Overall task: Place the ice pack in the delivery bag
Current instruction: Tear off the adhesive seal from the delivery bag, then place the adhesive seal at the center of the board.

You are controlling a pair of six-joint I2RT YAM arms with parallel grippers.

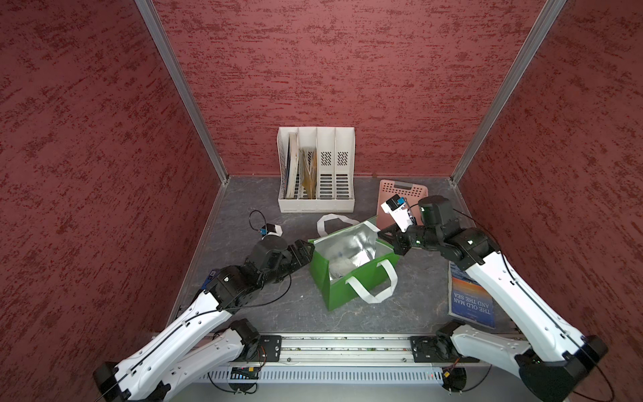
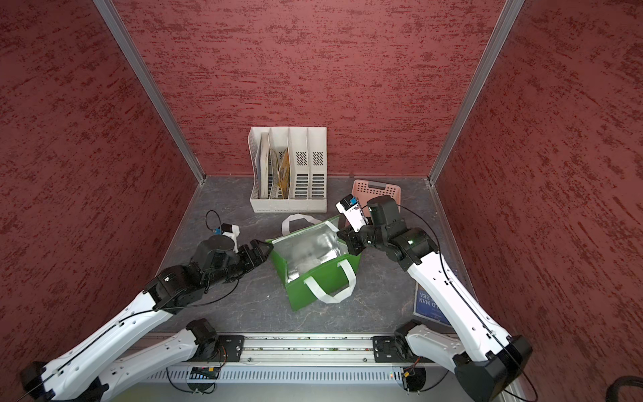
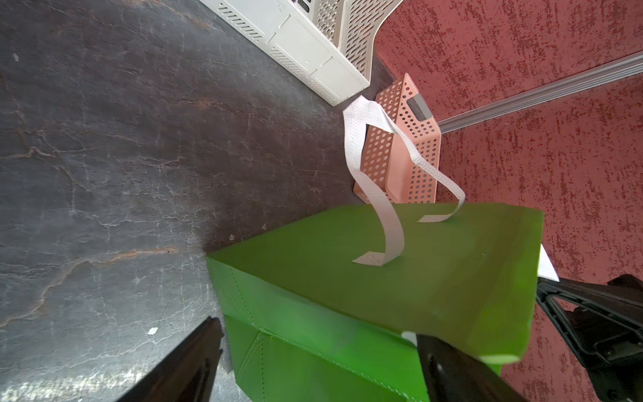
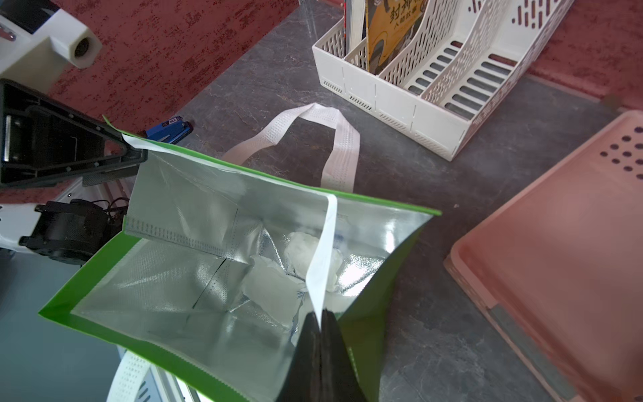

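Counting one ice pack (image 4: 271, 289) in one two-handled bag (image 1: 342, 289), I see right gripper (image 4: 320, 313) pinching the loose white strip at its rim, left gripper (image 3: 316, 332) spread.

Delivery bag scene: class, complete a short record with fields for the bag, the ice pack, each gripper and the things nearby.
Delivery bag: green, standing, mouth open, silver lining showing
Ice pack: white, lying at the bottom inside the bag
Right gripper: shut on the loose white strip at the bag's rim
Left gripper: open, jaws either side of the opposite rim corner
Nearby: pink basket, white file rack, blue book
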